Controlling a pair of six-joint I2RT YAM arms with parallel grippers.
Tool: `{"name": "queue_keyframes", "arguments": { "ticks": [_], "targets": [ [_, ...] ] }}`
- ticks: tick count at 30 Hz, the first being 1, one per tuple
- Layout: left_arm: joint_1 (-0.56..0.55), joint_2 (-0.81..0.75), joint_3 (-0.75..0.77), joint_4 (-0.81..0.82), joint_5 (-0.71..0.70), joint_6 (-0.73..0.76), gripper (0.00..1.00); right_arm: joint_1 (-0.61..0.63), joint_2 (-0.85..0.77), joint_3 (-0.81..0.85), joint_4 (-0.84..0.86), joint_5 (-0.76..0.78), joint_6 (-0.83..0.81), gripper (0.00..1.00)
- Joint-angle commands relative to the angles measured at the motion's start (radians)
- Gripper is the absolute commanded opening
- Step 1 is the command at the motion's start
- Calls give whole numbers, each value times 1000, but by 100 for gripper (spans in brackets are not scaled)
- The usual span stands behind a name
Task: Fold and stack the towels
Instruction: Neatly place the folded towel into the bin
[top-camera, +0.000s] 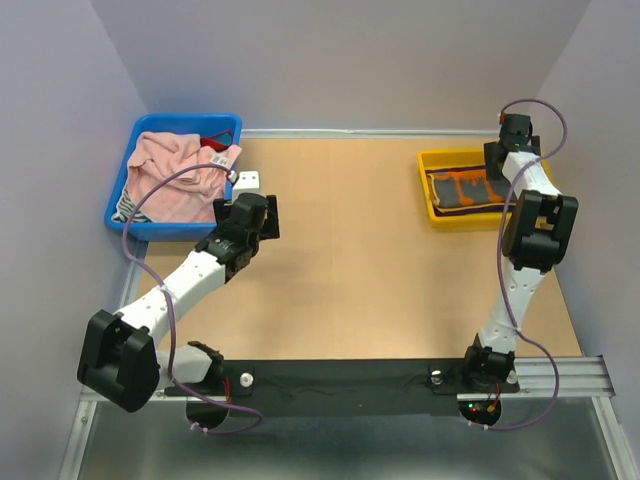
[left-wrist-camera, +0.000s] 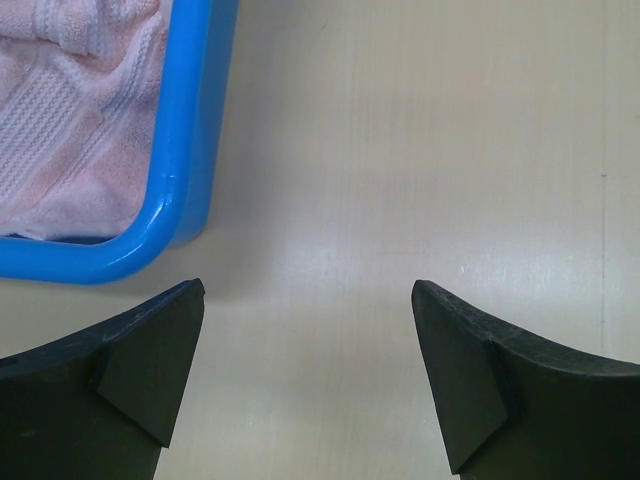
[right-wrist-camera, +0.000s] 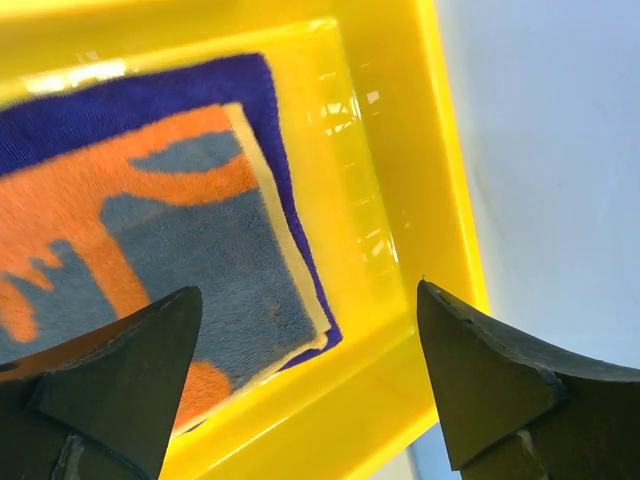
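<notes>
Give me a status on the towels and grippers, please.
Both open: left gripper beside blue bin, right gripper over yellow tray. Grey-and-orange towel folded on purple towel in tray; pink towel bunched in bin. Nothing blocking.

Bright, even overhead light; soft shadows, little blur.
The table (top-camera: 370, 250) is lit evenly from above. White glare streaks the yellow tray (right-wrist-camera: 400, 200) at the table's far right corner. The blue tray (left-wrist-camera: 185, 200) at its far left corner casts a soft shadow onto the table. The dark left fingers (left-wrist-camera: 130, 380) and right fingers (right-wrist-camera: 110, 390) look slightly soft.
</notes>
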Motion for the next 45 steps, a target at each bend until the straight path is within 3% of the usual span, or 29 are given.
{"name": "queue_keyframes", "arguments": {
  "ticks": [1,4,5,8,14,15,17,18,22,30,38,45],
  "targets": [
    [2,-48,2,22,-11,7,96,-2,-171,-19,66,-129,204,93],
    [3,-73,3,22,-14,5,96,-2,-231,-72,72,-355,333,93],
    [3,-77,5,20,-14,5,96,-2,-242,-114,83,-500,393,93],
    [3,-102,2,22,-18,1,96,3,-283,-241,252,-718,563,93],
    [5,-131,-6,22,-32,-2,96,64,-253,-384,558,-941,846,76],
    [6,-133,-6,22,-35,-2,96,72,-247,-401,593,-952,870,74],
    [5,-136,-6,22,-37,-1,96,89,-227,-451,705,-966,953,60],
    [8,-137,-6,23,-38,-1,96,93,-222,-473,748,-968,978,48],
    [9,-131,-7,23,-34,-1,96,110,-182,-525,828,-946,1041,37],
    [13,-130,-6,23,-31,1,96,121,-149,-675,959,-868,1064,31],
    [14,-119,-7,28,-15,2,96,121,-219,-643,985,-877,1050,31],
    [16,-117,-7,29,-17,4,96,121,-241,-623,994,-733,1033,26]
  ]
}}
